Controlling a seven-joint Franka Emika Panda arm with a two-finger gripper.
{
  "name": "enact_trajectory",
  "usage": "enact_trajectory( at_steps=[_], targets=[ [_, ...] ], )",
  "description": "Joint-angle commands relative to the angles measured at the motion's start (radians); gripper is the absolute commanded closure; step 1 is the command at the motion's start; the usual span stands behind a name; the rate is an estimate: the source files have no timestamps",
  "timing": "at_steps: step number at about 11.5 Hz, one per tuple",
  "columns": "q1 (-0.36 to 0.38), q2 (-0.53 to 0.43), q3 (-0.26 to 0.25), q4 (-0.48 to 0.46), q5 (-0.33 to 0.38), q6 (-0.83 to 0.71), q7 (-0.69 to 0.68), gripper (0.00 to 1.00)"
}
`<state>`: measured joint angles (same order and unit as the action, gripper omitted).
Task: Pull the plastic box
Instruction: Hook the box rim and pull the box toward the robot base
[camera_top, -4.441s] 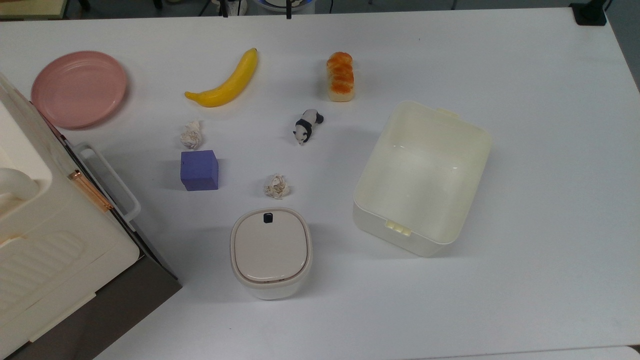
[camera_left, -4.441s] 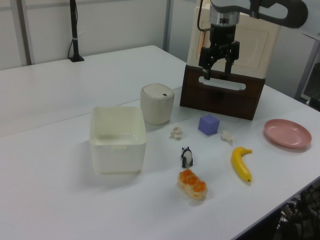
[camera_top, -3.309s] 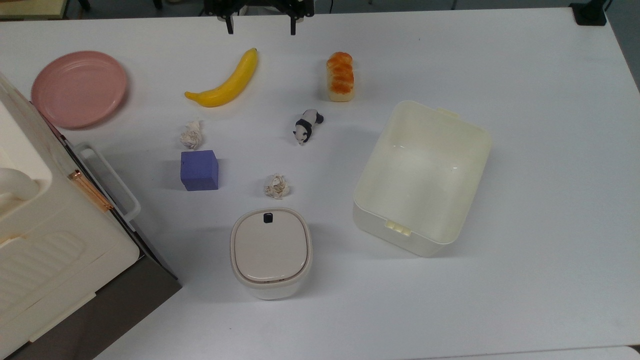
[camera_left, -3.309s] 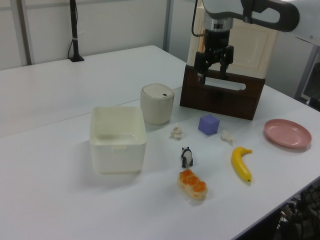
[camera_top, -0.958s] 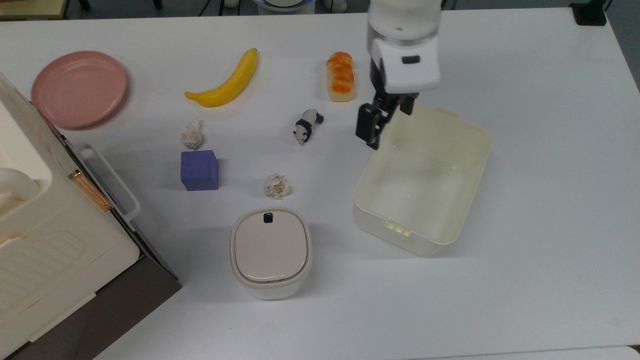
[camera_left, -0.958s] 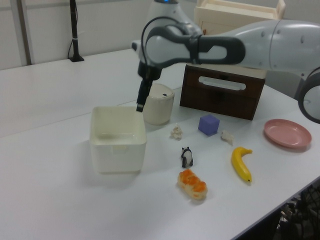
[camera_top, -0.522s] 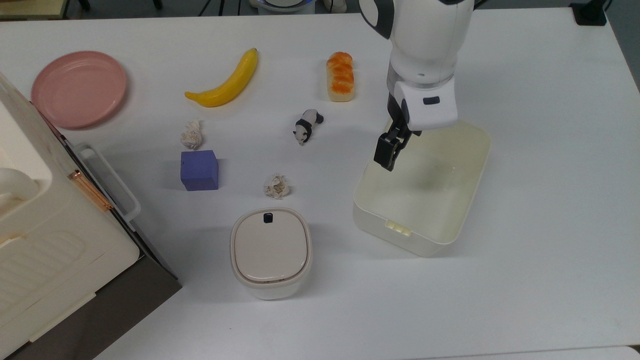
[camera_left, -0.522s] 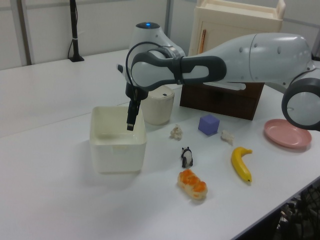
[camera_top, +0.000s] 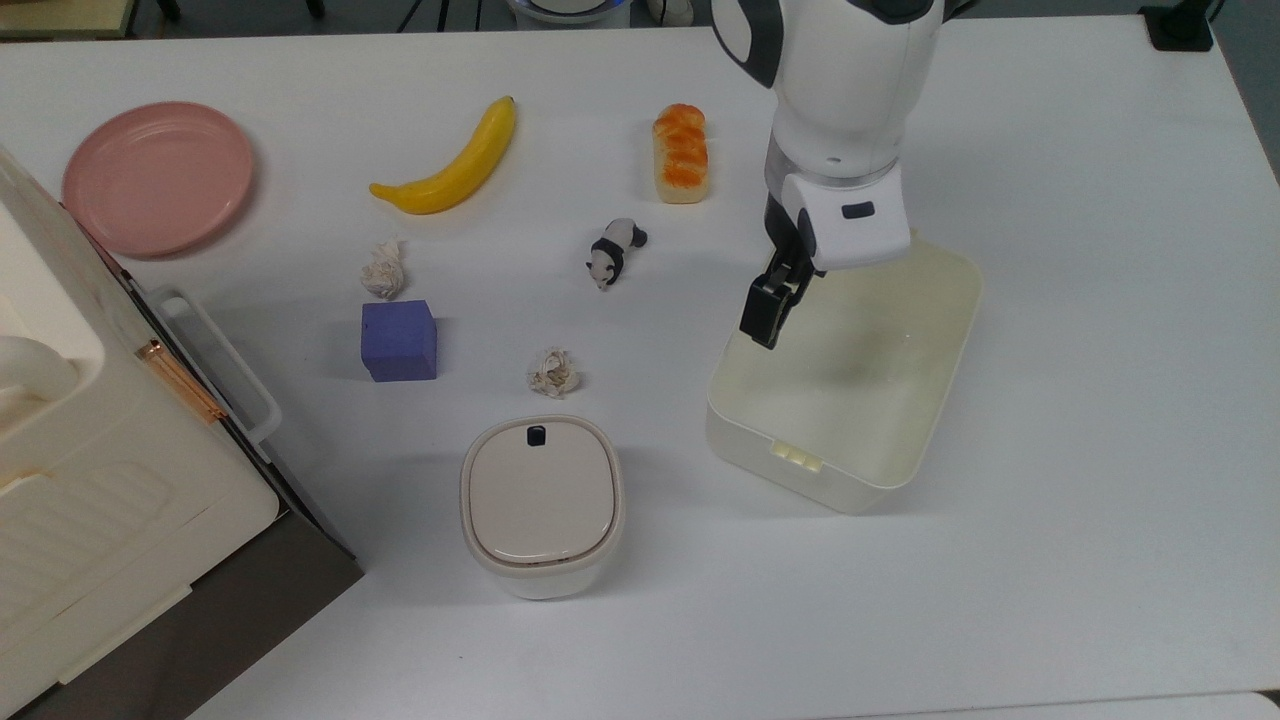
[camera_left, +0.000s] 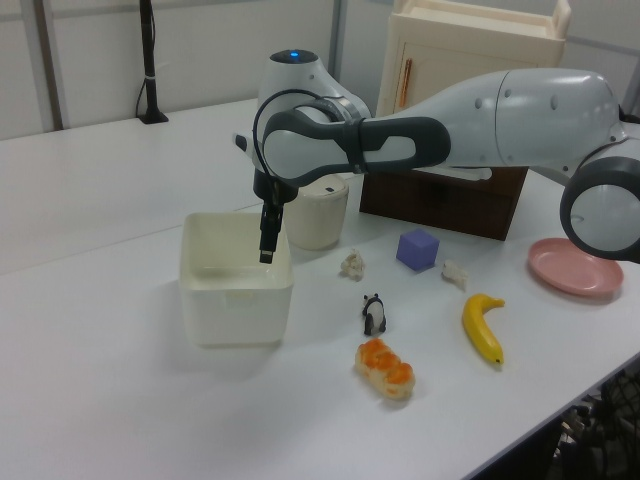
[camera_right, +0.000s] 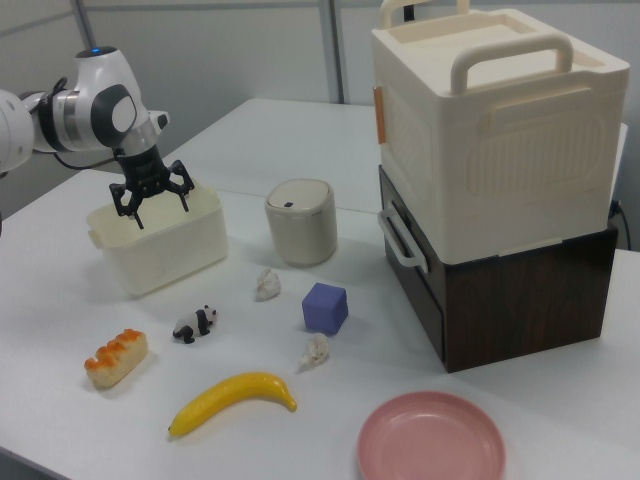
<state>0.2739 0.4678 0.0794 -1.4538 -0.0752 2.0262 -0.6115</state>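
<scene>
The plastic box (camera_top: 880, 420) sat right of centre in the top view, an open cream tub standing on the white table (camera_top: 1100, 500). In the right view it lay at the left middle of the frame (camera_right: 165, 250), and in the left view left of centre (camera_left: 235, 300). The gripper (camera_right: 150, 209) hung over the box with its fingers spread wide apart, grasping nothing; in the right view one fingertip (camera_right: 137, 220) pointed down over the cavity and the other (camera_right: 186, 205) hung near the box's far edge. In the top view a dark finger (camera_top: 765, 310) showed at the wall on the top view's left; whether it touched that wall could not be told. In the left view the gripper (camera_left: 266, 250) reached below the rim into the box.
</scene>
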Motion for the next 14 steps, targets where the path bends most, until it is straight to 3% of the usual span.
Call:
enact_trajectory(
  at_steps=[1,7,14],
  targets=[
    [-0.002,-0.015,-0.006,-0.034,-0.015,-0.018,-0.059,0.0],
    [-0.045,-0.035,-0.01,-0.039,-0.012,-0.177,-0.233,0.0],
    [-0.094,-0.096,-0.01,-0.086,-0.012,-0.222,-0.258,0.0]
  ],
)
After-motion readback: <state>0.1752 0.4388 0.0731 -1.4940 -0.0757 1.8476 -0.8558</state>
